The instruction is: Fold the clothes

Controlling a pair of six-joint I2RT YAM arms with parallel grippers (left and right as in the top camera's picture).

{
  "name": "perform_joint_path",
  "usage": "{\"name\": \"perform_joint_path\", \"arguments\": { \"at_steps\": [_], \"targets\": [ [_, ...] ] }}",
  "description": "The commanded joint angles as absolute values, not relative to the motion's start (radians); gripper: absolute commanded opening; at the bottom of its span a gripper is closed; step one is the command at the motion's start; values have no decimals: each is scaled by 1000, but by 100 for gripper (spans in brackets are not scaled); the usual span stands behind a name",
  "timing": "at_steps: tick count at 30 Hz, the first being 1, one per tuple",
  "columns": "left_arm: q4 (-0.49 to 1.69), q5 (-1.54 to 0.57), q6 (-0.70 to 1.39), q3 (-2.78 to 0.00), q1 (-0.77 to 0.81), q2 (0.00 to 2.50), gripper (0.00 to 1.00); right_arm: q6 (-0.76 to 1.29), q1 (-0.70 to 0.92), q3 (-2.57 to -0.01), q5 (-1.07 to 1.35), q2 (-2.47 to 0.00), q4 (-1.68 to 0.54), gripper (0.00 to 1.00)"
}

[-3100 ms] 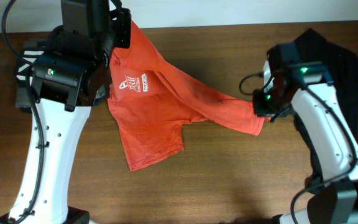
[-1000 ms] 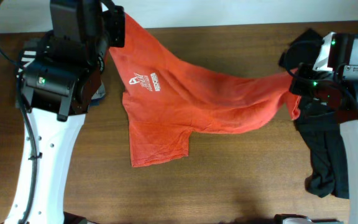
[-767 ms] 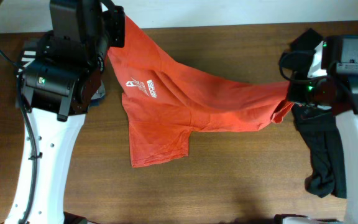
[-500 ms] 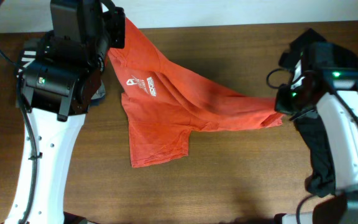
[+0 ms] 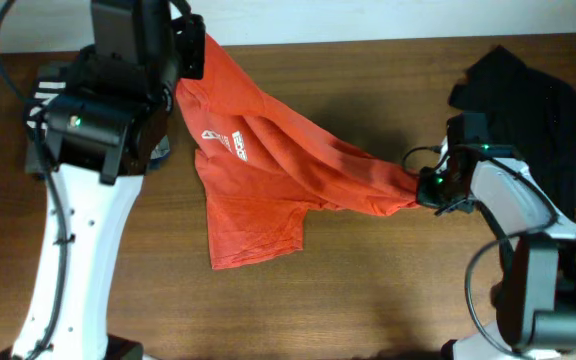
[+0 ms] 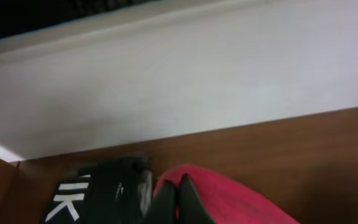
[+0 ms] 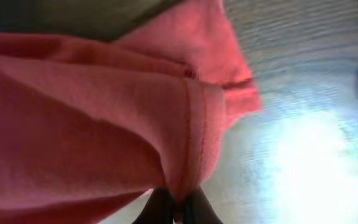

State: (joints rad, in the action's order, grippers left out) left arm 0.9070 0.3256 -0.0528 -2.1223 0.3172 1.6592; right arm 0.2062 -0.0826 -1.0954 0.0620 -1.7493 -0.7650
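Note:
The orange-red T-shirt [image 5: 278, 165] hangs stretched between my two grippers, its small white print facing up and its lower part lying on the wood. My left gripper [image 5: 194, 52] is shut on the shirt's far-left edge, held high at the back; in the left wrist view the fingertips [image 6: 178, 198] pinch red cloth [image 6: 229, 202]. My right gripper [image 5: 424, 190] is shut on the shirt's right end, low near the table. In the right wrist view the fingertips [image 7: 178, 208] clamp a folded hem of the shirt [image 7: 104, 124].
A black garment [image 5: 533, 95] lies at the back right, just behind my right arm. A black top with white letters [image 6: 79, 196] lies at the back left under my left arm. A white wall [image 6: 185, 74] runs along the table's far edge.
My right gripper has moved left and down toward the table with the shirt's end, so the shirt now sags and bunches more. The left gripper has stayed in place.

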Motion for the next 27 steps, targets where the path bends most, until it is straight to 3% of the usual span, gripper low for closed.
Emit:
{"name": "perform_joint_path", "arguments": {
  "at_steps": [1,8,14,18,27],
  "targets": [
    [898,329,-65,-2128,311,1711,1,171,-86,-1082,79,-1797,-743,5],
    [884,329,-65,-2128,311,1739,1,146,-100,-1114,79,-1802,-738,10],
    [880,329,-65,-2128,311,1739,1,108,-120,-1248,101,-1802,-865,15],
    [880,330,-65,-2128,311,1739,1,108,-119,-1322,102,-1802,-929,34],
    [886,330,-65,-2128,311,1739,1,108,-119,-1324,128,-1802,-994,37]
  ]
}}
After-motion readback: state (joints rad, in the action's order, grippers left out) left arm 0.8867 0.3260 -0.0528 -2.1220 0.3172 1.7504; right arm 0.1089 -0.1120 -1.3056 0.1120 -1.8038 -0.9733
